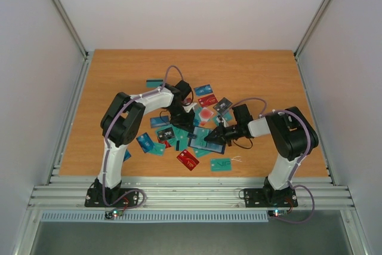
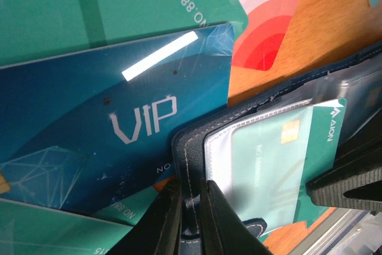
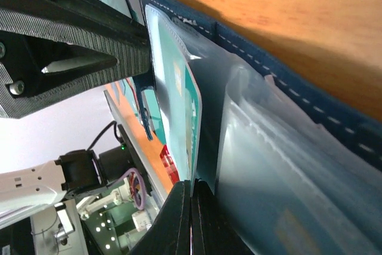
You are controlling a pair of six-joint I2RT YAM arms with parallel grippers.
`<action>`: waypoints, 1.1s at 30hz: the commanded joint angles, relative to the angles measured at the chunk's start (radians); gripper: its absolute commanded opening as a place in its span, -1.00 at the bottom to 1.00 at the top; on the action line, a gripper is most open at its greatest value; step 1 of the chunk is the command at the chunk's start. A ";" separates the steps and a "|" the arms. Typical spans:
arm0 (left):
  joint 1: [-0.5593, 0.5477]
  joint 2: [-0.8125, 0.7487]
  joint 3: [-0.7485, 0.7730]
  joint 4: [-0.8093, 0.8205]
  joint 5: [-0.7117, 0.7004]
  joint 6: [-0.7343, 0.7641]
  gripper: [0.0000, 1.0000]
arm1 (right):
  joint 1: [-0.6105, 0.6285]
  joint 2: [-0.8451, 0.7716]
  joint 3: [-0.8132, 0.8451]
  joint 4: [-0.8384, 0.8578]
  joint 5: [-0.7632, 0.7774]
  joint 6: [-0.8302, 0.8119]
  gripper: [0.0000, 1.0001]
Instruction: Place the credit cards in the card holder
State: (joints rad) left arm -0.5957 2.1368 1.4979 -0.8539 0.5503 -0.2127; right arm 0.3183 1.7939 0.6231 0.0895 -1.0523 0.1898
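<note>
card holder — on table, amid credit cards | card — inside holder's sleeve

through my left wrist camera i read "vip" in big white letters on the blue card, with a small "no" at its edge. the green card next to it shows a run of digits, of which "8888" is legible. the teal card, tucked in a clear sleeve of the card holder, reads "aion" beside a small logo. from overhead, all print is too small to read.
</note>
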 commanded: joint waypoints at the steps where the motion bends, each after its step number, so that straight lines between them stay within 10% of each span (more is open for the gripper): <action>1: -0.006 0.062 -0.015 0.028 -0.038 -0.005 -0.77 | 0.023 0.030 0.000 0.126 0.027 0.082 -0.97; 33: -0.004 0.068 0.029 0.010 -0.033 0.005 -0.77 | 0.059 -0.142 0.289 -0.752 0.238 -0.230 0.00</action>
State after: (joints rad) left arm -0.5961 2.1559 1.5295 -0.8719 0.5571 -0.2111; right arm 0.3706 1.6539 0.8810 -0.5789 -0.8490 0.0044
